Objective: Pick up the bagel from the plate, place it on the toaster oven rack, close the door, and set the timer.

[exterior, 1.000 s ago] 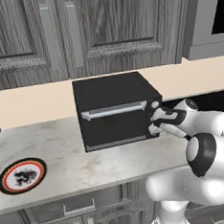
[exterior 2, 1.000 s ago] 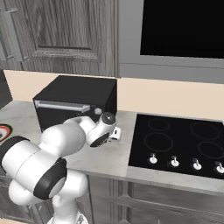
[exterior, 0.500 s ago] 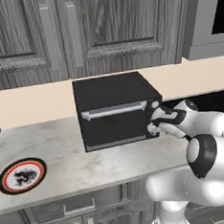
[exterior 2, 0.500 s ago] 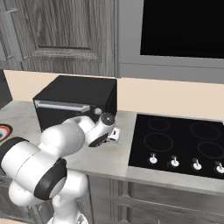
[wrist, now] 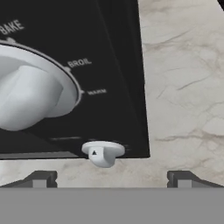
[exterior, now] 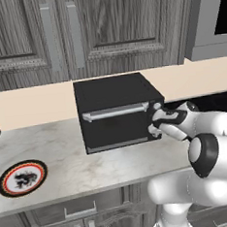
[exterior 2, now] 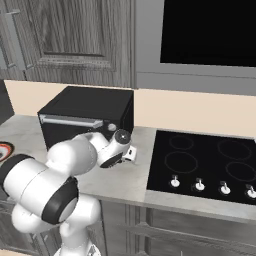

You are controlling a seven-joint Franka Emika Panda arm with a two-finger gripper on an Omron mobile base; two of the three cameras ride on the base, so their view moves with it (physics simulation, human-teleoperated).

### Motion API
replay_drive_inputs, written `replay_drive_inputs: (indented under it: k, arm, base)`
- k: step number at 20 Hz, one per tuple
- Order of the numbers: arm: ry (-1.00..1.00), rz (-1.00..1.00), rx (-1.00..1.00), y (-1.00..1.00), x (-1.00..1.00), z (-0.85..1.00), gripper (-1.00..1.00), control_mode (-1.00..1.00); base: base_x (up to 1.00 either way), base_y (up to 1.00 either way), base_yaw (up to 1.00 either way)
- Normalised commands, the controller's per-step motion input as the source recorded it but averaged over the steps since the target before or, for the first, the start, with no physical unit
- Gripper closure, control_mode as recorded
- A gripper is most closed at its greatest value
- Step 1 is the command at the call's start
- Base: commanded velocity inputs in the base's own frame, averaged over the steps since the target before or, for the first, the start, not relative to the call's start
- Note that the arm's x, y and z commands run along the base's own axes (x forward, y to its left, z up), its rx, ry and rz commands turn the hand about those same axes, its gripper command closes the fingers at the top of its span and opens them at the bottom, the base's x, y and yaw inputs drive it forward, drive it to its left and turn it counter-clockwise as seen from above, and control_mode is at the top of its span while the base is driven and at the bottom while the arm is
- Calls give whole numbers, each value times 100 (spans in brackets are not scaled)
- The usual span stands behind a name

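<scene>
The gripper, jaws spread wide, sits just before a small white knob beside the shut door.

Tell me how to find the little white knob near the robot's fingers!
Start at the black box-shaped toaster oven on the pale marble counter and go to its front's right edge, where the big round white dial sits beside the words BROIL and WARM. In the hand view, the small white knob lies just past that dial, by the panel's corner. It is far smaller and carries a tiny dark triangle.
</scene>
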Motion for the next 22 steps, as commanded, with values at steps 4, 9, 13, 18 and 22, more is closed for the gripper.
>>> replay_drive_inputs:
  k: [4,9,13,18,22]
  arm:
    - [-5,-3,0,0,9,-14,-100,-100]
    - [-5,-2,0,0,0,-15,-100,-100]
    - [-2,-3,0,0,0,-1,-100,-100]
    - [0,-4,0,0,0,0,-100,-100]
    - [0,-5,0,0,0,0,-100,-100]
  base:
    - [0,0,0]
    - [0,0,0]
    - [0,0,0]
    - [0,0,0]
    - [0,0,0]
